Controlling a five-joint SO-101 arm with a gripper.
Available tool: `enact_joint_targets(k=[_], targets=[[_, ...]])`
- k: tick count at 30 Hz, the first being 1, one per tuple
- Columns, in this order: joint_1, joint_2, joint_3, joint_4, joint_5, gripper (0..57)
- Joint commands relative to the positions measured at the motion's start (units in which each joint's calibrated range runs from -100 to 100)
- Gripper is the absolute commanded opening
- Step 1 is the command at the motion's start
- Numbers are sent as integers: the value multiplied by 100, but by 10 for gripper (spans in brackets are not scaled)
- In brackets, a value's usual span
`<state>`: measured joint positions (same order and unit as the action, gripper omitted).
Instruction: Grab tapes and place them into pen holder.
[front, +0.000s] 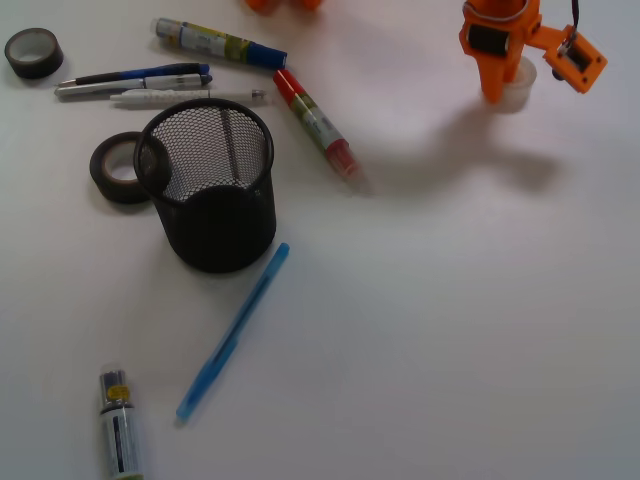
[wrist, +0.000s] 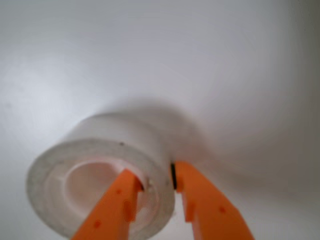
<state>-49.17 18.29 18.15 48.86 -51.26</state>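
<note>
The orange hand (wrist: 156, 182) is closed on the wall of the whitish tape roll (wrist: 100, 175), one finger placed inside its core and one outside. The roll is seen at the far right of the desk (front: 480, 320), well apart from the pen holder (front: 210, 190). One black tape (front: 118, 167) lies just beside the holder, another black tape (front: 33, 52) at the far left corner.

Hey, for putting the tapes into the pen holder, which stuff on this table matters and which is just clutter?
Belongs to the job:
- black tape roll top left
- black tape roll beside the cup
- whitish translucent tape roll, its wall between the orange gripper jaws
- black wire-mesh pen holder

Just lying about:
- red marker
- blue-capped marker
- light blue pen
- pens top left
- yellow-banded marker
</note>
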Motion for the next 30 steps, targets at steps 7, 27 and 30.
enact_joint_targets(k=[7, 27, 30], targets=[[1294, -1536, -293, 2656, 1109, 4], [4681, -4434, -1000, 583, 4806, 6], [5048, -3805, -991, 84, 4806, 4]])
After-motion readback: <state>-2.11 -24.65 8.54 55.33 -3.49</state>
